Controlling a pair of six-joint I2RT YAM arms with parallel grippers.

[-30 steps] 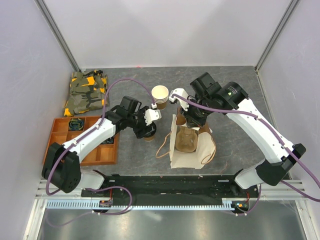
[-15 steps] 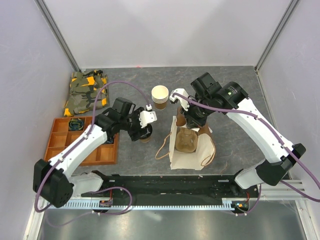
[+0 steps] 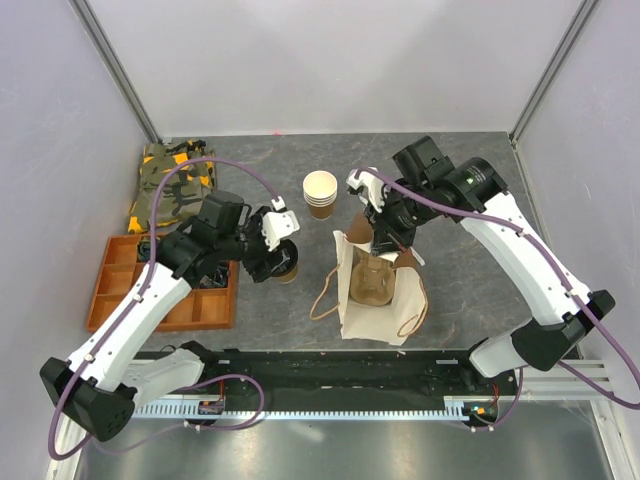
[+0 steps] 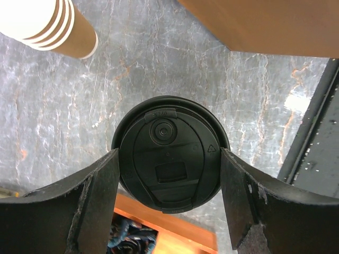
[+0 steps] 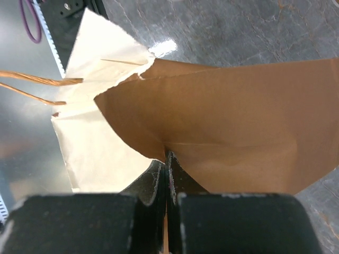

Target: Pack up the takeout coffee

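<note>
The takeout coffee (image 3: 285, 268), a small brown cup under a round black lid (image 4: 170, 152), sits between the fingers (image 4: 100, 182) of my left gripper (image 3: 272, 258), which is shut on it left of the bag. The paper bag (image 3: 375, 300), brown outside and cream inside, stands open at the table's middle. My right gripper (image 3: 384, 238) is shut on the bag's far top edge; in the right wrist view its fingers (image 5: 159, 177) pinch the brown flap (image 5: 238, 116) together.
A stack of nested cream-rimmed cups (image 3: 320, 192) stands behind the coffee, also at the left wrist view's top left as the cup stack (image 4: 50, 26). A wooden compartment tray (image 3: 210, 300) lies at left. A camouflage cloth (image 3: 170, 185) is at the back left.
My left gripper has carried the coffee cup leftward, away from the bag and toward the tray. My right gripper has barely moved at the bag's edge.
</note>
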